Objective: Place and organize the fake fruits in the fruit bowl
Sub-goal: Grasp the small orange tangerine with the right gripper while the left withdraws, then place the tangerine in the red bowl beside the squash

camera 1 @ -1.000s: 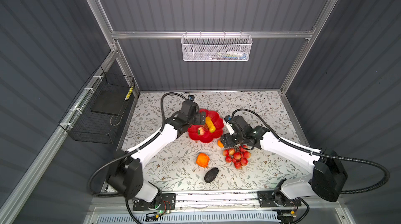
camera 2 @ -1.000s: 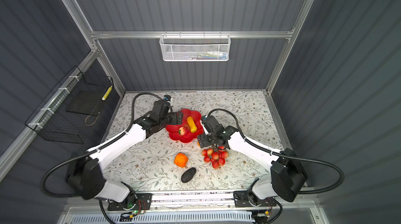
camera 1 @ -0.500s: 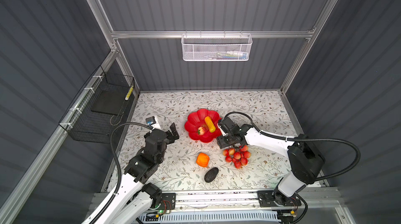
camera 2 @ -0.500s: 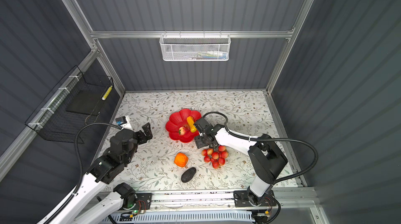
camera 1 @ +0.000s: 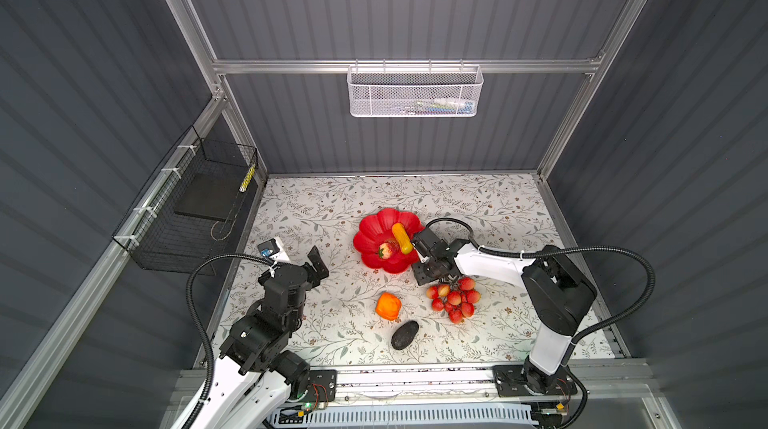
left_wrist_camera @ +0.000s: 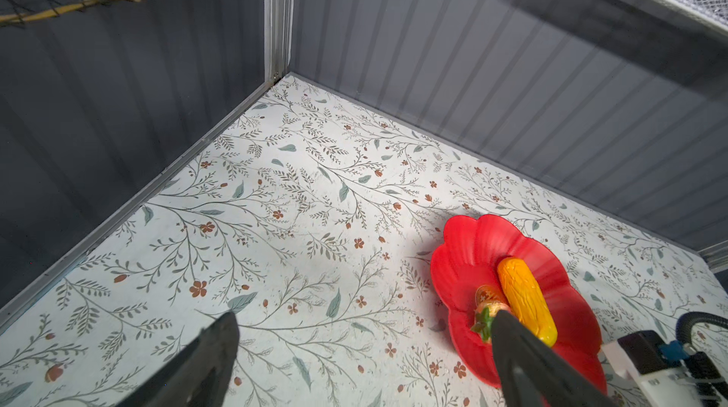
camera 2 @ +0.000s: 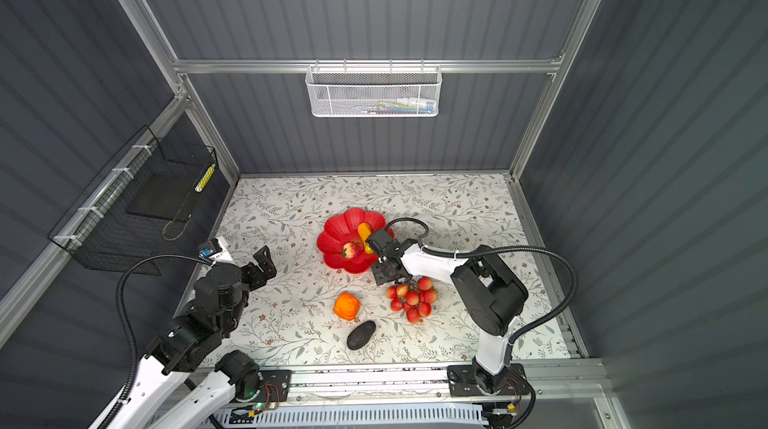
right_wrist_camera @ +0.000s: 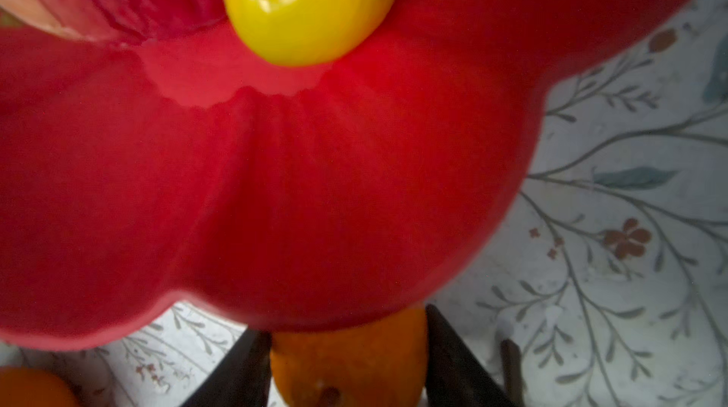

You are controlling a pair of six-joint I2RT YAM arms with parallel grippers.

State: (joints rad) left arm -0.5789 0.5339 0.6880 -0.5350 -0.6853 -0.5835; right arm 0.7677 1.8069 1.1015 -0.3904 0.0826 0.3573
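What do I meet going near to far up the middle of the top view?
Avocado → orange fruit → bowl → white basket.

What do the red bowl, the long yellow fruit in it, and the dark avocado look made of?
Fruit bowl: glossy, likely moulded plastic, possibly glazed ceramic; smooth sheen. Long yellow fruit: shiny plastic, hard glints on ridged skin. Avocado: matte, dull dark surface, probably plastic.
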